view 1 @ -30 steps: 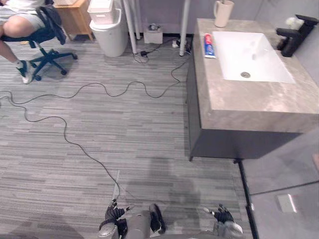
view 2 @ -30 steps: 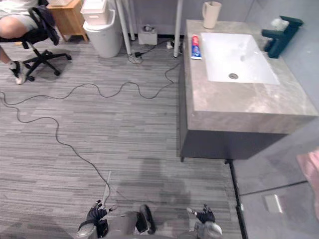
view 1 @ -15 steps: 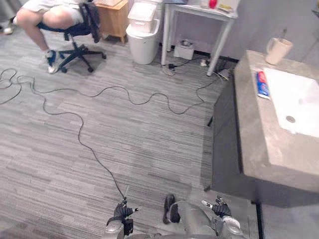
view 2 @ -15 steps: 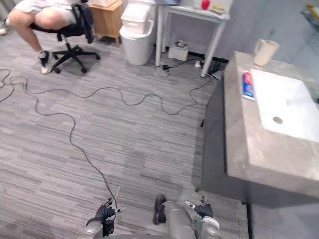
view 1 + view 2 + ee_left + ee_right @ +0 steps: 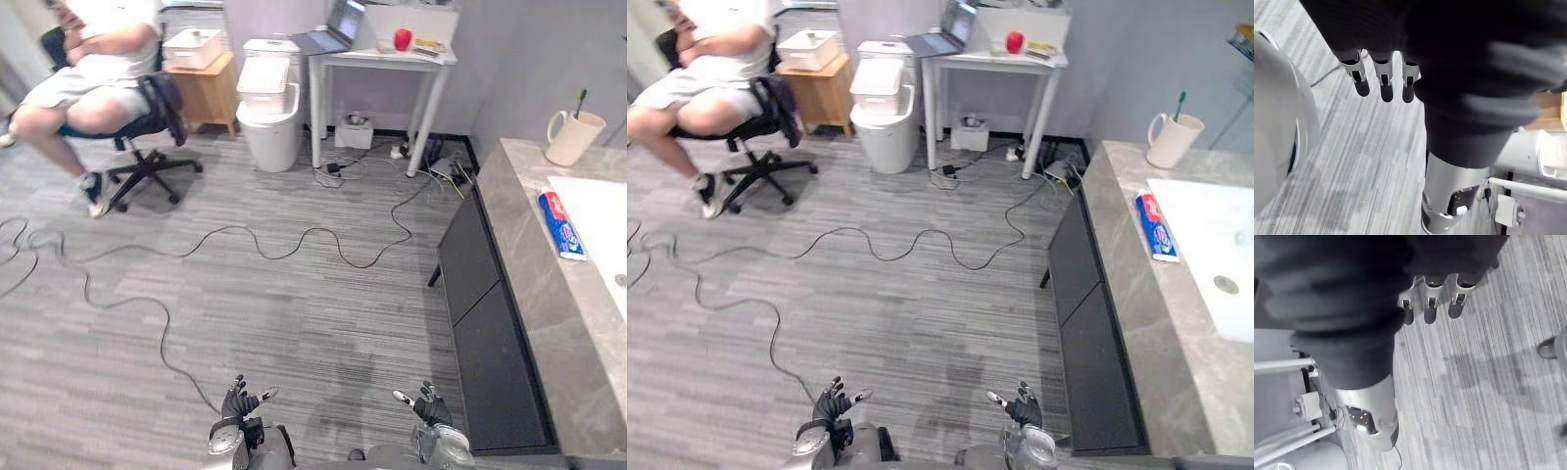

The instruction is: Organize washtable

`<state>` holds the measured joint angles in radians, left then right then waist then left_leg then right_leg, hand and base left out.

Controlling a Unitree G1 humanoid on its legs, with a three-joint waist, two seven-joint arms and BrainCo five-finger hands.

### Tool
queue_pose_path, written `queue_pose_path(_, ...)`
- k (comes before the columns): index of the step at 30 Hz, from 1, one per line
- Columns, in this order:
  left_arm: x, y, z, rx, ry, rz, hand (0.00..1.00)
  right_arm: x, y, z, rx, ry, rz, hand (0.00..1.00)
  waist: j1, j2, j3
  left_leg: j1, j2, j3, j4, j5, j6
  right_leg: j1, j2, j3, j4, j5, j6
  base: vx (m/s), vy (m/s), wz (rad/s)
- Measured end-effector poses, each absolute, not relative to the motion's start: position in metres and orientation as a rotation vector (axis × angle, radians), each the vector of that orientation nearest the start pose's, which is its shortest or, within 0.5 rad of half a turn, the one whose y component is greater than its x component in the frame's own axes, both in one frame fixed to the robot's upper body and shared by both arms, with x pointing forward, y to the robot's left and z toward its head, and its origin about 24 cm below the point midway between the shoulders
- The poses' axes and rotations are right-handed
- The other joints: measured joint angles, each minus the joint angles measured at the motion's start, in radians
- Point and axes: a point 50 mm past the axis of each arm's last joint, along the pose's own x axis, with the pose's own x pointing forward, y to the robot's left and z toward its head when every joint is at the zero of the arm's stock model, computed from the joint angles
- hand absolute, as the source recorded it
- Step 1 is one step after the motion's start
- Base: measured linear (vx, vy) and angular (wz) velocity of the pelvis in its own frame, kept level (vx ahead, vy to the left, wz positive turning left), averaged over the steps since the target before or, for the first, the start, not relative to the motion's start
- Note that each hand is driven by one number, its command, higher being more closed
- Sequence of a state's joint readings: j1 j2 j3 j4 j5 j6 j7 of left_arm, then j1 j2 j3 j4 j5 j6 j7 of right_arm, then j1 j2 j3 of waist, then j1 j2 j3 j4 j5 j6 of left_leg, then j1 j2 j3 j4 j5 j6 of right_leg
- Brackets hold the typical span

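Note:
The grey stone washtable (image 5: 534,284) runs along the right side, with a white sink (image 5: 1215,250) set in it. A red, white and blue toothpaste tube (image 5: 561,223) lies on the counter beside the sink. At the counter's far end stands a cream mug (image 5: 570,137) with a green toothbrush in it. My left hand (image 5: 237,406) and my right hand (image 5: 424,409) hang low at the bottom of the eye views, far from the counter. Both are open with relaxed fingers (image 5: 1382,81) and hold nothing.
A person sits on a blue office chair (image 5: 132,127) at the back left. A white bin (image 5: 269,117), a wooden cabinet (image 5: 201,88) and a white side table (image 5: 377,59) with a laptop line the back wall. Black cables (image 5: 274,250) snake across the grey floor.
The camera has swung left and up: the washtable has slid to the right edge and more of the back wall shows. Both hands stay low and open.

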<state>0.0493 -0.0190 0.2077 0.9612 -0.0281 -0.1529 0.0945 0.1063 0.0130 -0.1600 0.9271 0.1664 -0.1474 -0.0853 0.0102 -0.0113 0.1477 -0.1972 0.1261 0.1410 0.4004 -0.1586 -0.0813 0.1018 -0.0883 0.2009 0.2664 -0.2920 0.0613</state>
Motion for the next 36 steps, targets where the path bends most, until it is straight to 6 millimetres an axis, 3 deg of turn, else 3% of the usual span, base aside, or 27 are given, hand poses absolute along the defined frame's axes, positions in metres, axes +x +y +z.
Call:
queue_pose_path(1,0.132,0.185,-0.144,-0.077,0.856,0.317,0.00,0.112,-0.173,-0.150,0.199,0.901,-0.347,0.00,0.006,-0.039,-0.023,0.012,-0.022,0.054,0.000,-0.030,0.034,-0.014,-0.034,0.035,0.028,-0.004,0.006,0.57,0.562,-1.07)
queue_pose_path(2,0.130,0.188,-0.144,-0.073,0.857,0.325,0.00,0.112,-0.167,-0.151,0.214,0.904,-0.341,0.00,0.006,-0.059,-0.036,0.044,-0.031,0.099,-0.007,-0.056,0.049,-0.050,-0.046,0.058,0.092,0.010,0.006,0.44,0.407,-0.98)
queue_pose_path(3,0.130,0.190,-0.144,-0.071,0.860,0.328,0.00,0.113,-0.164,-0.151,0.220,0.902,-0.337,0.00,0.007,-0.066,-0.038,0.067,-0.032,0.126,-0.012,-0.064,0.055,-0.074,-0.047,0.067,0.138,0.025,0.016,0.47,0.434,-1.18)
queue_pose_path(5,0.127,0.190,-0.146,-0.069,0.876,0.327,0.00,0.118,-0.160,-0.148,0.218,0.884,-0.315,0.00,0.006,-0.068,-0.038,0.154,-0.033,0.214,-0.039,-0.085,0.093,-0.160,-0.047,0.073,0.327,0.078,0.086,0.33,0.275,-1.29)
queue_pose_path(6,0.123,0.188,-0.148,-0.075,0.897,0.324,0.00,0.124,-0.158,-0.146,0.218,0.862,-0.305,0.00,-0.001,-0.062,-0.035,0.229,-0.036,0.262,-0.075,-0.095,0.107,-0.244,-0.051,0.028,0.505,0.095,0.119,0.24,0.178,-1.07)
queue_pose_path(7,0.123,0.186,-0.149,-0.080,0.902,0.321,0.00,0.126,-0.158,-0.145,0.217,0.854,-0.303,0.00,-0.001,-0.057,-0.032,0.257,-0.037,0.273,-0.093,-0.095,0.108,-0.273,-0.053,-0.017,0.559,0.091,0.112,0.29,0.192,-0.99)
queue_pose_path(9,0.125,0.182,-0.150,-0.088,0.919,0.310,0.00,0.132,-0.159,-0.141,0.220,0.823,-0.288,0.00,-0.004,-0.039,-0.024,0.354,-0.038,0.294,-0.180,-0.095,0.108,-0.353,-0.055,-0.195,0.658,0.043,0.039,0.32,0.153,-0.59)
queue_pose_path(10,0.123,0.181,-0.152,-0.084,0.934,0.302,0.00,0.135,-0.160,-0.140,0.218,0.816,-0.284,0.00,-0.009,-0.034,-0.019,0.396,-0.038,0.317,-0.221,-0.095,0.107,-0.384,-0.056,-0.303,0.634,0.013,-0.006,0.34,0.120,-0.41)
queue_pose_path(11,0.123,0.181,-0.152,-0.084,0.934,0.300,0.00,0.137,-0.160,-0.139,0.217,0.812,-0.282,0.00,-0.014,-0.031,-0.017,0.411,-0.038,0.328,-0.233,-0.095,0.107,-0.396,-0.058,-0.359,0.606,0.004,-0.021,0.34,0.077,-0.26)
queue_pose_path(12,0.121,0.181,-0.153,-0.082,0.944,0.296,0.00,0.140,-0.161,-0.138,0.214,0.804,-0.280,0.00,-0.026,-0.026,-0.014,0.429,-0.038,0.336,-0.248,-0.095,0.107,-0.411,-0.062,-0.480,0.516,0.002,-0.043,0.36,0.031,-0.17)
queue_pose_path(14,0.118,0.180,-0.154,-0.065,0.958,0.275,0.00,0.140,-0.163,-0.138,0.206,0.804,-0.281,0.00,-0.025,-0.024,-0.011,0.457,-0.053,0.348,-0.264,-0.090,0.096,-0.417,-0.038,-0.606,0.317,0.061,-0.107,0.45,-0.017,-0.16)
queue_pose_path(15,0.119,0.183,-0.154,-0.057,0.955,0.278,0.00,0.135,-0.163,-0.141,0.207,0.821,-0.283,0.00,-0.022,-0.054,-0.012,0.483,-0.094,0.344,-0.261,-0.085,0.078,-0.398,-0.031,-0.607,0.180,0.212,-0.177,0.46,-0.059,-0.37)
queue_pose_path(16,0.121,0.176,-0.154,-0.085,0.954,0.275,0.00,0.141,-0.170,-0.138,0.185,0.800,-0.282,0.00,-0.019,-0.012,0.006,0.509,-0.067,0.336,-0.217,-0.104,0.040,-0.364,-0.009,-0.612,0.189,0.181,-0.231,0.46,-0.053,-0.40)
queue_pose_path(17,0.120,0.174,-0.155,-0.095,0.958,0.278,0.00,0.142,-0.172,-0.137,0.176,0.796,-0.283,0.00,-0.024,0.005,0.007,0.499,-0.045,0.328,-0.162,-0.104,0.031,-0.340,0.003,-0.610,0.174,0.166,-0.226,0.41,-0.094,-0.48)
queue_pose_path(18,0.119,0.170,-0.155,-0.116,0.955,0.290,0.00,0.141,-0.176,-0.136,0.166,0.793,-0.289,0.00,-0.029,0.014,0.009,0.447,-0.003,0.316,0.014,-0.093,0.013,-0.302,0.029,-0.596,0.132,0.150,-0.205,0.40,-0.102,-0.43)
queue_pose_path(19,0.120,0.169,-0.154,-0.129,0.948,0.297,0.00,0.141,-0.178,-0.136,0.162,0.794,-0.290,0.00,-0.026,0.033,0.013,0.372,0.066,0.283,0.238,-0.053,-0.008,-0.252,0.065,-0.576,0.089,0.144,-0.215,0.46,-0.134,-0.53)
queue_pose_path(20,0.121,0.170,-0.154,-0.131,0.944,0.302,0.00,0.140,-0.178,-0.137,0.163,0.796,-0.290,0.00,-0.024,0.042,0.013,0.339,0.096,0.264,0.331,-0.055,-0.009,-0.226,0.088,-0.566,0.071,0.141,-0.219,0.37,-0.075,-0.79)
queue_pose_path(21,0.122,0.172,-0.153,-0.140,0.934,0.311,0.00,0.140,-0.174,-0.138,0.173,0.802,-0.287,0.00,-0.021,0.042,0.014,0.297,0.141,0.236,0.457,-0.058,-0.011,-0.181,0.118,-0.535,0.047,0.133,-0.229,0.36,-0.068,-0.77)
queue_pose_path(23,0.125,0.171,-0.151,-0.147,0.919,0.301,0.00,0.139,-0.168,-0.138,0.187,0.805,-0.279,0.00,-0.019,0.029,0.020,0.242,0.158,0.216,0.523,-0.064,-0.002,-0.118,0.150,-0.467,0.005,0.129,-0.232,0.31,-0.051,-1.10)
queue_pose_path(25,0.127,0.173,-0.150,-0.145,0.906,0.302,0.00,0.137,-0.166,-0.140,0.204,0.816,-0.286,0.00,-0.010,0.019,0.016,0.202,0.161,0.216,0.480,-0.069,0.005,-0.084,0.158,-0.397,-0.025,0.127,-0.219,0.27,-0.003,-1.18)
queue_pose_path(28,0.132,0.171,-0.148,-0.150,0.885,0.299,0.00,0.134,-0.169,-0.140,0.207,0.825,-0.297,0.00,0.003,0.009,0.014,0.124,0.115,0.157,0.260,-0.093,0.031,-0.033,0.159,-0.262,-0.055,0.122,-0.191,0.28,0.114,-1.18)
queue_pose_path(31,0.133,0.170,-0.147,-0.152,0.877,0.300,0.00,0.132,-0.168,-0.142,0.207,0.843,-0.295,0.00,0.007,0.008,0.014,0.082,0.031,-0.037,0.079,-0.096,0.013,-0.016,0.150,-0.136,-0.052,0.101,-0.151,0.24,0.210,-1.30)
queue_pose_path(32,0.132,0.169,-0.147,-0.153,0.879,0.299,0.00,0.131,-0.169,-0.144,0.205,0.852,-0.297,0.00,0.005,0.011,0.012,0.088,-0.002,-0.118,-0.005,-0.089,0.010,-0.024,0.146,-0.079,-0.034,0.080,-0.122,0.21,0.309,-1.43)
queue_pose_path(33,0.131,0.168,-0.148,-0.156,0.884,0.297,0.00,0.130,-0.171,-0.144,0.197,0.854,-0.298,0.00,0.007,0.016,0.008,0.093,-0.004,-0.126,-0.038,-0.081,0.010,-0.033,0.150,-0.034,0.000,0.047,-0.097,0.28,0.403,-1.73)
queue_pose_path(34,0.129,0.167,-0.149,-0.160,0.892,0.298,0.00,0.129,-0.173,-0.144,0.192,0.855,-0.298,0.00,0.008,0.035,-0.005,0.115,0.016,-0.092,-0.062,-0.019,-0.006,-0.050,0.158,0.017,0.078,-0.001,-0.078,0.30,0.446,-1.44)
queue_pose_path(36,0.126,0.175,-0.150,-0.141,0.901,0.306,0.00,0.119,-0.169,-0.148,0.202,0.885,-0.296,0.00,0.008,-0.019,-0.038,0.146,-0.013,0.022,-0.060,-0.055,0.024,-0.102,0.105,0.038,0.191,-0.038,-0.019,0.28,0.379,-1.35)
